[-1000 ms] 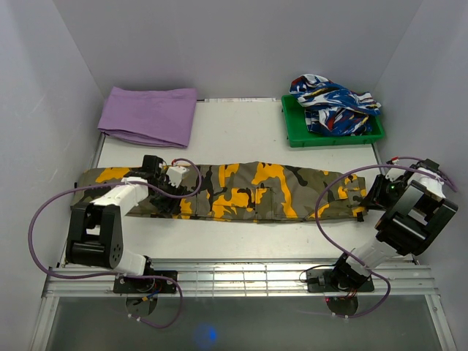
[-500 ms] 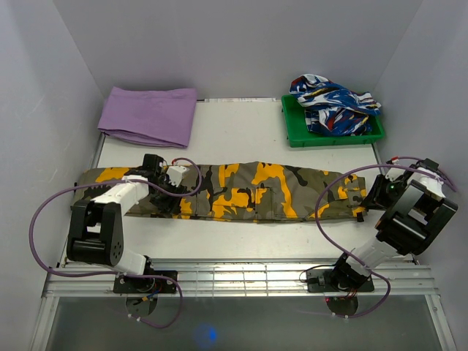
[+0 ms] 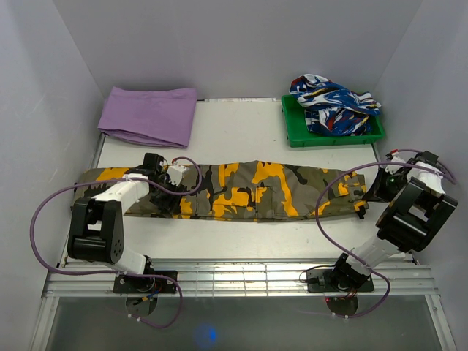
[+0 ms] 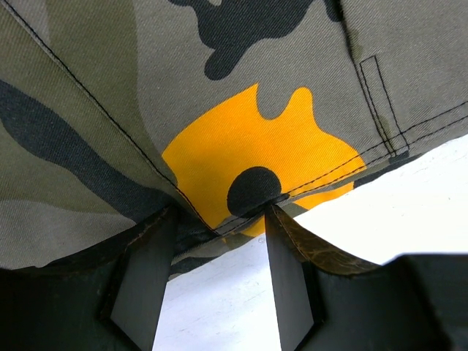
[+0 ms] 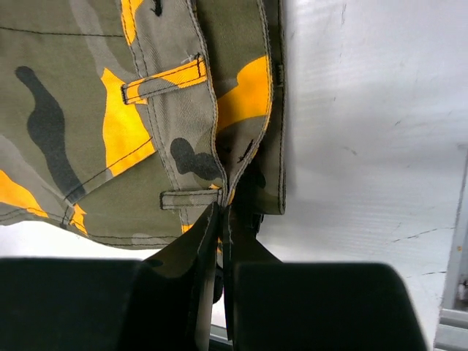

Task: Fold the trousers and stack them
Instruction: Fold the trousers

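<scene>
The camouflage trousers lie flat and stretched left to right across the white table. My left gripper rests over their left part. In the left wrist view it is open, and its fingertips straddle the near hem of the trousers, with bare table between the fingers. My right gripper is at the right end. In the right wrist view it is shut on the waistband edge of the trousers, next to a belt loop.
A folded purple cloth lies at the back left. At the back right, a green tray holds a blue, white and red patterned garment. White walls close in on both sides. Purple cables loop over the arms.
My right gripper has closed on the waistband edge and its arm has shifted slightly towards the back. The left arm and the trousers have barely moved.
</scene>
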Controlling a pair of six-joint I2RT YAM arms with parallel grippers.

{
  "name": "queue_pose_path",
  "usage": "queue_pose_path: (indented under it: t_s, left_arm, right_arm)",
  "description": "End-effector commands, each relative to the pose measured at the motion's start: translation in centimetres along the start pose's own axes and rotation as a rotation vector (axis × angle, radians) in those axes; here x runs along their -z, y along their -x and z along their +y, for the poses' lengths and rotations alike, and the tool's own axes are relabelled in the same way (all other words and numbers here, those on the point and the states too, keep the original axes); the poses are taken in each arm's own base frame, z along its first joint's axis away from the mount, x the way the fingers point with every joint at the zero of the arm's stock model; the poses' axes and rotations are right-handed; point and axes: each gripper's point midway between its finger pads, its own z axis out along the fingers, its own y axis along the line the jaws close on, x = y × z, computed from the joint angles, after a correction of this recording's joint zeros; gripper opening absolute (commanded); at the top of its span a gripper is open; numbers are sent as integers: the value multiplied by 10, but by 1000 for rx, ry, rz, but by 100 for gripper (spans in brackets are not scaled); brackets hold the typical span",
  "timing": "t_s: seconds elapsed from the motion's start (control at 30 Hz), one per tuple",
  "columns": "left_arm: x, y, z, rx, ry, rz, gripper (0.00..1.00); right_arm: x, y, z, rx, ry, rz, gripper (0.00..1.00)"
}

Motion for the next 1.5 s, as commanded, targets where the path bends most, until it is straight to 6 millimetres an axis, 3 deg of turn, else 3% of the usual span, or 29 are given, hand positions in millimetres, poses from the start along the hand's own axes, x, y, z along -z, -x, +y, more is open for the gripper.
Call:
queue_pose_path:
  t_s: [0.0,0.13,0.27,0.4,0.53,0.7,0.83,0.9,0.93,1.03,1.1,1.17,1.27,1.43,1.47]
  left_arm:
    - [-31,-26,8,-12,22,84,63]
    - [-37,-34,12,-18,37,112,61]
    - [-42,-40,13,-13,37,136,58]
    - [-44,-42,13,-13,37,145,56]
    - [-41,-39,15,-18,43,139,56]
    - [-34,-30,4,-44,-10,97,60]
    - [-14,-17,-8,-94,-64,37,64]
    - [4,-4,-18,-156,-107,-35,72]
    - [14,2,-34,-173,-177,-72,75]
    - [52,38,-49,-259,-215,-236,88]
    - [78,69,-63,-306,-266,-340,98]
    - [93,94,-75,-338,-298,-397,98]
    - [93,115,-83,-343,-332,-424,98]
    - [62,148,-97,-375,-330,-424,93]
    - [45,148,-105,-382,-346,-384,91]
  right_arm:
    - [24,39,10,77,-6,-120,8]
    - [39,61,16,185,-37,-189,8]
    - [27,64,0,242,-91,-196,8]
    - [-11,44,-29,240,-136,-115,8]
    - [-34,19,-48,232,-181,-48,8]
    - [-43,2,-57,240,-205,-3,8]
    - [-33,-5,-53,293,-218,-4,8]
    - [-28,-13,-44,316,-188,13,8]
    - [-23,-10,-36,337,-156,-3,29]
    - [-5,3,-14,391,-92,-63,65]
    - [10,22,2,432,-57,-133,69]
    - [20,47,22,504,-20,-202,72]
    - [24,69,48,593,36,-255,73]
    - [1,104,82,758,81,-295,67]
    - [-4,107,86,779,85,-293,66]
